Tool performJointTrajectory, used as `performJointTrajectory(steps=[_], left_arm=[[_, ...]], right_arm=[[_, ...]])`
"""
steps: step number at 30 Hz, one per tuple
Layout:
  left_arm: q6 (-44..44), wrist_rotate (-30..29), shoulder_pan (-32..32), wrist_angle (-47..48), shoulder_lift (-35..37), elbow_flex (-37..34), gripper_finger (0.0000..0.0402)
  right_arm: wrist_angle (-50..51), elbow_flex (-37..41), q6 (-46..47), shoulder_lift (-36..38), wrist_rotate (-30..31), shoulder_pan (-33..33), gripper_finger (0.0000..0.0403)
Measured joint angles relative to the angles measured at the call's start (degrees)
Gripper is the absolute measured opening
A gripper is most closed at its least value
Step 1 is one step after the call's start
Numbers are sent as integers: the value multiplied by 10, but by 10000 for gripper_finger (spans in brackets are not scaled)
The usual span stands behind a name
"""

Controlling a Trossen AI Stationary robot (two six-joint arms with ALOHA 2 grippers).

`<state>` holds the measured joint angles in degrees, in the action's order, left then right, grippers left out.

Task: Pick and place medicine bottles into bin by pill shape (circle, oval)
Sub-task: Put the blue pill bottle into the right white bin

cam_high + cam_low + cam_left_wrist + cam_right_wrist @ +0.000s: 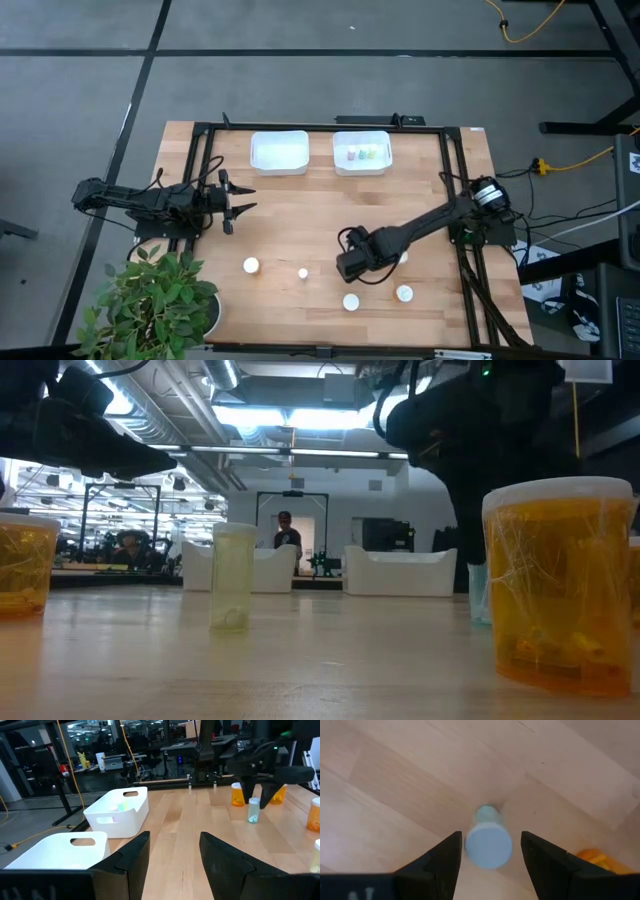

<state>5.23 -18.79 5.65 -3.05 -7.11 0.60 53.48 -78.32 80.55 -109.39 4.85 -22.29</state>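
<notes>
Looking straight down, five white-capped medicine bottles (350, 301) stand upright on the table's (300, 215) front half; the right gripper (352, 266) hangs over a sixth. Its wrist view shows parted fingers (445, 857) flanking that pale bottle's cap (488, 844), untouched. Left gripper (240, 197) waits open, holding nothing, near two white bins (279, 152).

Robotics lab/workshop: wood bench (300, 220) w/ black frame, exposed ceiling ducts (170, 410), strip lights, cables (525, 30), more rigs behind, person (287, 532).
</notes>
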Motion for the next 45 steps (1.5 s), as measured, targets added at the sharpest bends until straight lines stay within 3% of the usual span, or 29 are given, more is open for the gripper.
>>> performJointTrajectory(steps=[8,14,23,32,37,45], left_arm=[[0,0,0,0,0,0,166],[0,0,0,0,0,0,166],[0,0,0,0,0,0,166],[0,0,0,0,0,0,166],[0,0,0,0,0,0,166],[0,0,0,0,0,0,166]], right_arm=[[-14,0,0,0,-6,10,161],[-14,0,0,0,-49,12,115],[-12,-1,0,0,-50,15,138],[48,-65,-61,11,-49,53,115],[116,-126,-146,11,3,93,133],[231,-241,-279,11,138,180,114]])
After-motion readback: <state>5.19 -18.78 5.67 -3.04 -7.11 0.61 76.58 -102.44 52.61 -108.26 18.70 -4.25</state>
